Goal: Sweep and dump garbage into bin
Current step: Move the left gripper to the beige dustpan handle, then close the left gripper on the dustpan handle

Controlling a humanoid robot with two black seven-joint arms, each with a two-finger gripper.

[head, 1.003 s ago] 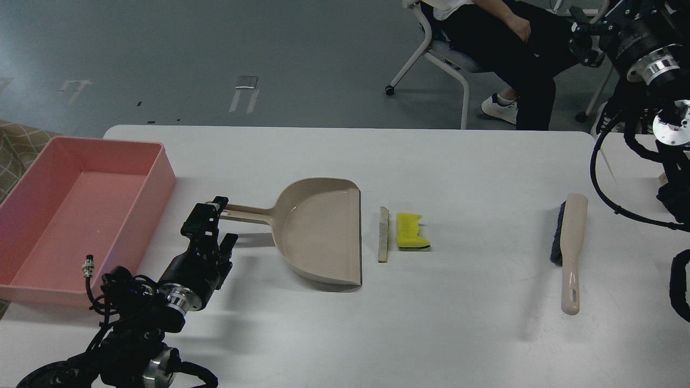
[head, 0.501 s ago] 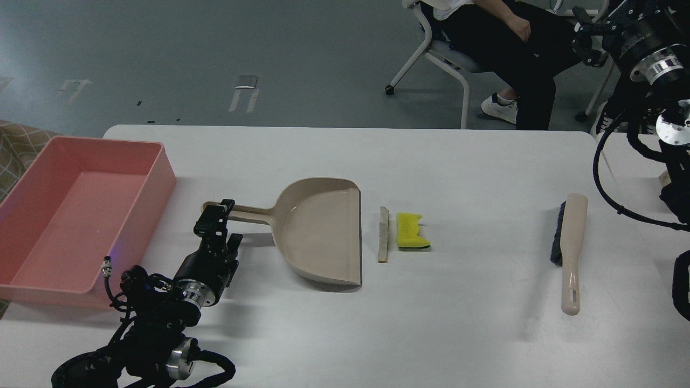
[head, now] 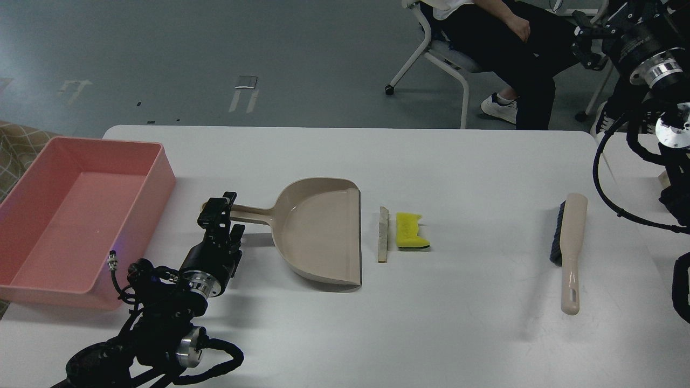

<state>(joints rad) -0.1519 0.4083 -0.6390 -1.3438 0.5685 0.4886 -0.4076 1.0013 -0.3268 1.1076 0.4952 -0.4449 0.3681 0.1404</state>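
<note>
Since the earlier frames, the left gripper [head: 222, 215] has advanced rightward along the table [head: 458, 334] to the tip of the dustpan [head: 318, 231] handle, its fingers spread on either side of the handle and not yet closed on it. Step in hand, by judgement: securing the dustpan. The right gripper [head: 585, 40] is raised at upper right; it is open. Garbage, a pale strip [head: 383, 234] and a yellow sponge piece [head: 411, 230], lies just beyond the pan's mouth; the brush [head: 568, 250] lies untouched, well apart. The pink bin [head: 75, 215] stands at left. Next: close on the handle, then fetch the brush.
</note>
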